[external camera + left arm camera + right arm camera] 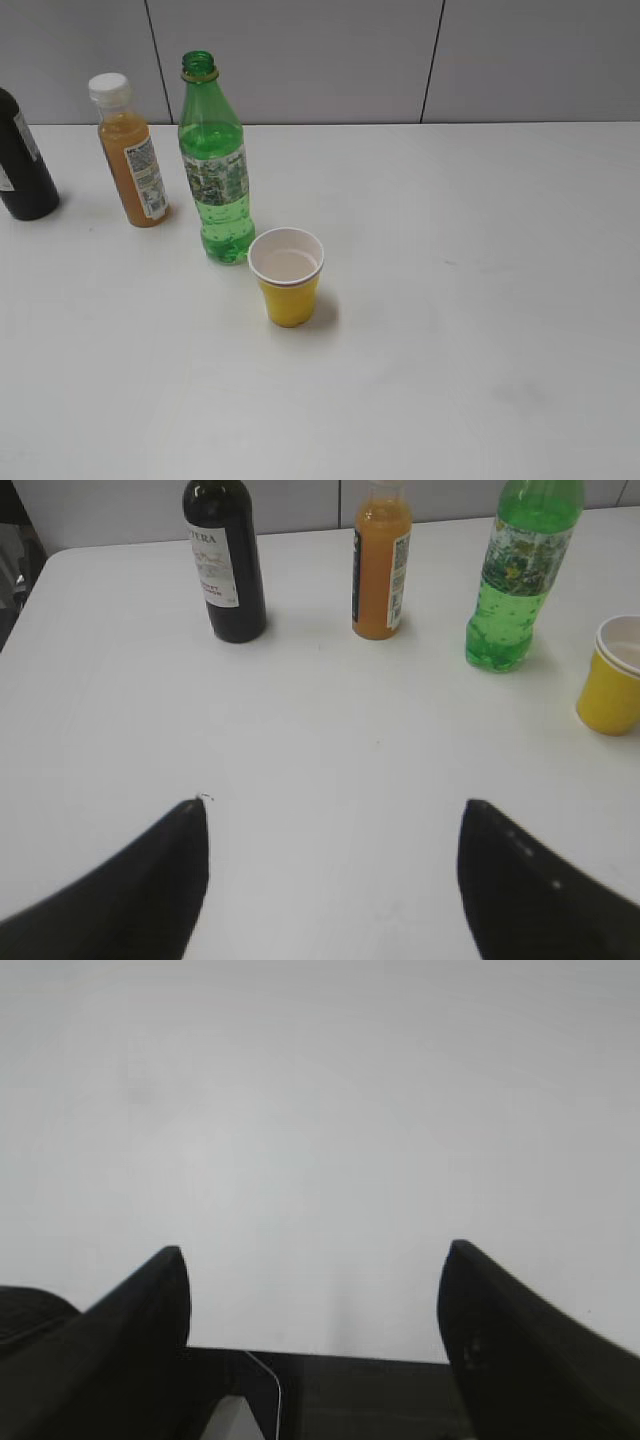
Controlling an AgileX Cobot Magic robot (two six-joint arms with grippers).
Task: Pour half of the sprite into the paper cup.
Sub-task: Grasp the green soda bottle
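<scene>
The sprite (215, 165), a tall green capless bottle with a green-and-white label, stands upright on the white table. The yellow paper cup (287, 277) stands just in front and right of it, upright, white inside. Both show in the left wrist view: the sprite (518, 580) at the upper right, the cup (613, 680) at the right edge. My left gripper (335, 815) is open and empty, well short of the bottles. My right gripper (312, 1260) is open and empty over the table's near edge. Neither gripper shows in the exterior view.
An orange juice bottle (131, 150) with a white cap stands left of the sprite, and a dark bottle (22, 160) stands at the far left; both show in the left wrist view (381, 565) (226, 565). A grey wall (400, 55) runs behind the table (480, 300).
</scene>
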